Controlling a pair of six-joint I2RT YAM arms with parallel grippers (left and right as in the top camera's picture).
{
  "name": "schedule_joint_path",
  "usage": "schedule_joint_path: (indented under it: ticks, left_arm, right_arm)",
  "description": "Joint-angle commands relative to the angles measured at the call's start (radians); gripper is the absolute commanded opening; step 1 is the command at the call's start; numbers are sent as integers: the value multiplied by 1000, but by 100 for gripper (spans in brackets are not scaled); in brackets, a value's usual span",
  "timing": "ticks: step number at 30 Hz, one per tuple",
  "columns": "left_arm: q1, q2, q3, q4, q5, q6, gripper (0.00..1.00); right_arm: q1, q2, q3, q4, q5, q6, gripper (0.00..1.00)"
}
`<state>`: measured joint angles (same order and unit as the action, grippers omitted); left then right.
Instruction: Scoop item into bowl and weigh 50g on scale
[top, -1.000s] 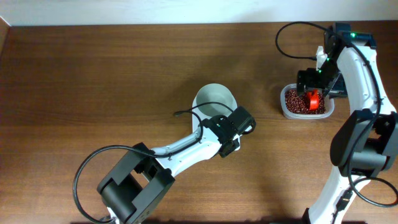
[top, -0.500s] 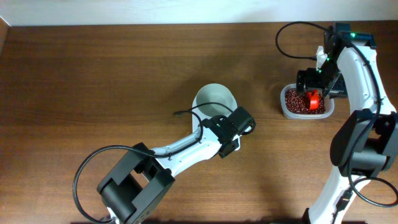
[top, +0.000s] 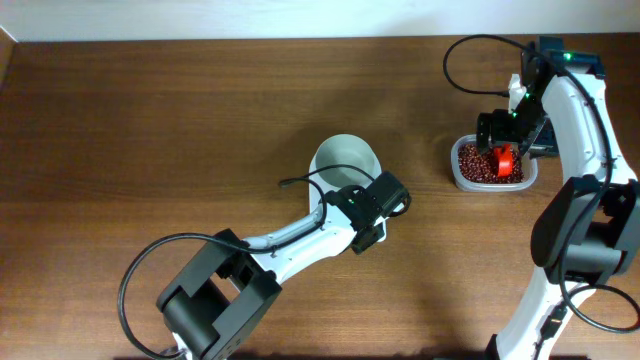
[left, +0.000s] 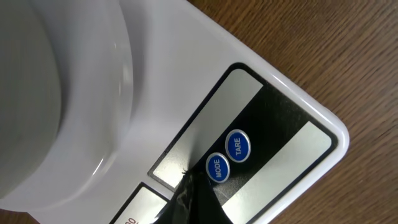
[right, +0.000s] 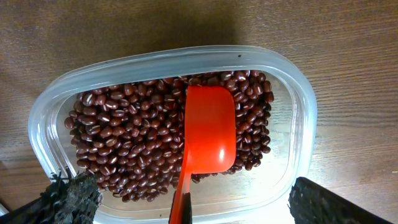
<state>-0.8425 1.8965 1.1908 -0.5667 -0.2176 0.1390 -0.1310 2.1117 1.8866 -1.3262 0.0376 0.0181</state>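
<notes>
The white bowl (top: 345, 160) (left: 56, 93) stands on the white scale (left: 292, 112). My left gripper (left: 188, 177) (top: 372, 205) is shut. Its dark tip rests on the scale's panel beside the blue MODE button (left: 216, 167), with the TARE button (left: 237, 145) just past it. In the overhead view the scale is mostly hidden under that arm. My right gripper (right: 199, 199) (top: 505, 150) hangs open over the clear tub (right: 298, 124) of red-brown beans (right: 124, 143). Its fingers (right: 68, 196) stand wide on both sides. A red scoop (right: 208, 134) lies on the beans, handle toward the gripper, touching neither finger.
The tub (top: 490, 165) sits at the table's far right, under the right arm's gripper. Dark wooden tabletop (top: 150, 130) stretches to the left of the bowl. A black cable (top: 300, 182) loops beside the bowl.
</notes>
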Motion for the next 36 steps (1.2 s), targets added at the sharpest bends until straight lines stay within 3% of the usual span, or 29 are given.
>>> schedule_joint_path:
  ticks: [1,25,36]
  left_arm:
    - [1,51,-16,11,12,17,0]
    - [36,94,-10,-6,23,17,0]
    - [18,94,6,-74,68,97,0]
  right_arm:
    - [6,-8,-8,0,9,-3,99]
    - [6,-8,-8,0,9,-3,99]
    - [6,-8,-8,0,9,-3,99]
